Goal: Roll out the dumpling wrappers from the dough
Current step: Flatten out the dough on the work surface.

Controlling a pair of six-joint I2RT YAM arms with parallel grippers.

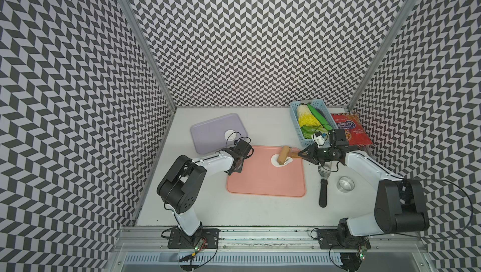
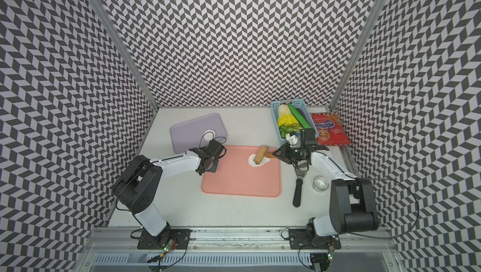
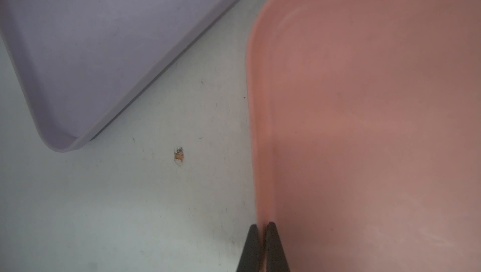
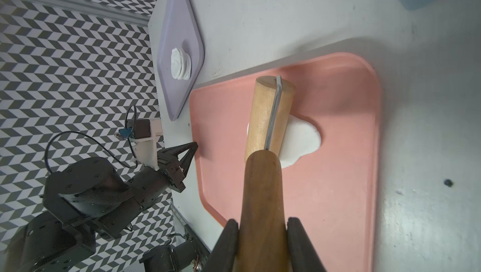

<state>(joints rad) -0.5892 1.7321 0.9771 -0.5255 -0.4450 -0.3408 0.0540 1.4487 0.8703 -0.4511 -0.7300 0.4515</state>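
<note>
Top views, right gripper (image 1: 299, 155): clamped on the wooden handle of the dough roller (image 1: 283, 155).
Top views, dough (image 1: 273, 159): flattened white patch under the roller's barrel, at the far right of the pink tray (image 1: 265, 182).
Top views, dumpling wrappers (image 1: 230, 134): white rounds on the lavender tray (image 1: 208, 132), which lies just behind and left of the pink one.
Top views, left gripper (image 1: 235, 169): pointing down at the pink tray's left rim.
Top views, right of the pink tray: spatula (image 1: 323, 187) and steel ring cutter (image 1: 345, 184) side by side. Behind them are a blue basket (image 1: 295, 117) of green and yellow vegetables and a red snack packet (image 1: 351, 130).
Left wrist, left gripper (image 3: 262, 225): jaws closed, one finger on each side of the pink tray's rim, pinching it.
Right wrist, right gripper (image 4: 263, 225): both fingers (image 4: 231, 231) pressed against the roller's handle.
Right wrist, dough (image 4: 303, 140): irregular outline, showing on both sides of the barrel.
Right wrist, dumpling wrappers (image 4: 181, 62): a small stack.
</note>
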